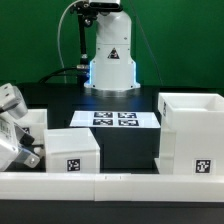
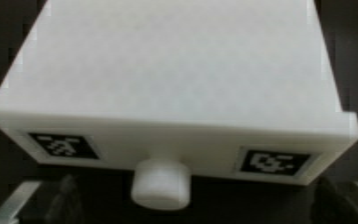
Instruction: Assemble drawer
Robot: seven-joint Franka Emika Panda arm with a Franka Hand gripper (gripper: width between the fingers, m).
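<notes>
Seemingly a robotics lab: green backdrop [image 1: 30, 30], black table [image 1: 130, 145], marker board [image 1: 115, 118], robot arm [image 1: 110, 55].

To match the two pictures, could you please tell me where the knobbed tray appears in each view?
Exterior view: tray, low at the exterior view's left, right of the casing; knob not visible.
Wrist view: fills the picture, knob at its tagged front.
Shared landmark: the tray's plain white top; likely the same tray.

Exterior view: looks from low, just behind the front rail [image 1: 110, 186], across the desk [image 1: 128, 148] toward the robot base [image 1: 110, 55], taking in the whole scene. Wrist view: looks from very near onto one tray [image 2: 167, 70] and its knob [image 2: 158, 183], filling the picture. Shared: likely a tray beside the gripper [image 1: 22, 148], exterior view's left; not sure which.
</notes>
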